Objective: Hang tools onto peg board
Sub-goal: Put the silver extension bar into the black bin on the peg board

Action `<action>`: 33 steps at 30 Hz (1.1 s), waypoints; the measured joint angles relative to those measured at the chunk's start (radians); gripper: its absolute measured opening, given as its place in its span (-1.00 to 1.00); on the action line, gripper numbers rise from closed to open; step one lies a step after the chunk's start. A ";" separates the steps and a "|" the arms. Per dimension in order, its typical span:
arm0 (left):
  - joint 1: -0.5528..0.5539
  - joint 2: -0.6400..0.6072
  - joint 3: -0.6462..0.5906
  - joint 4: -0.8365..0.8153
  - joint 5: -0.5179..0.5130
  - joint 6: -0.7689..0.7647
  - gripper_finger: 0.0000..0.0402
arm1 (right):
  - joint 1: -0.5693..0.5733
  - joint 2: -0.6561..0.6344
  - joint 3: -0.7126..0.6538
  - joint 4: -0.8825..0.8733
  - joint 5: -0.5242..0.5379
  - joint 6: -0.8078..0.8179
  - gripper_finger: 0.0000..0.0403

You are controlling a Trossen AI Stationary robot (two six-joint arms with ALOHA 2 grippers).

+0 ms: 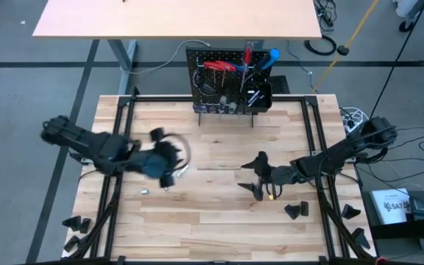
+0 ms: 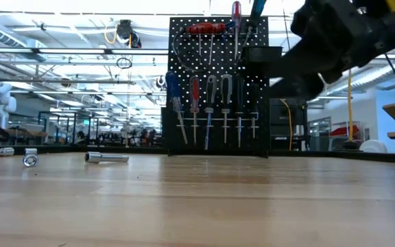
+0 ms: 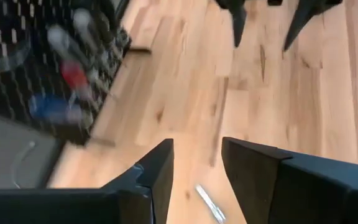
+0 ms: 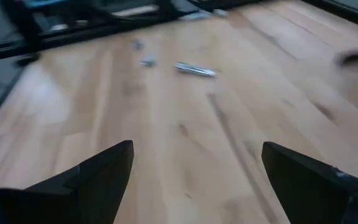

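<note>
- Hovering my left gripper (image 3: 196,168), fingers partly apart and empty, over a silver bit (image 3: 209,204) lying between the tips.
- I'd descend squarely, straddling it.
- Right gripper (image 4: 194,168) waits wide apart; peg board (image 1: 230,81) well beyond.

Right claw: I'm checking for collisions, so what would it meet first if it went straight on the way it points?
Probably the silver metal bit lying on the table. The open right claw has bare wood ahead until then, though depth is unclear.
</note>
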 joint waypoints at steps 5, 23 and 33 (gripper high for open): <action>-0.128 -0.182 -0.251 0.100 -0.076 -0.200 -0.30 | -0.024 0.113 0.005 0.245 -0.115 -0.148 0.74; -0.123 -0.311 -0.723 0.708 -0.175 -0.030 -0.30 | -0.332 0.697 0.678 0.077 -0.636 -0.589 0.73; -0.063 -0.311 -0.723 0.706 -0.126 0.018 -0.23 | -0.416 0.983 0.972 -0.010 -0.716 -0.610 0.66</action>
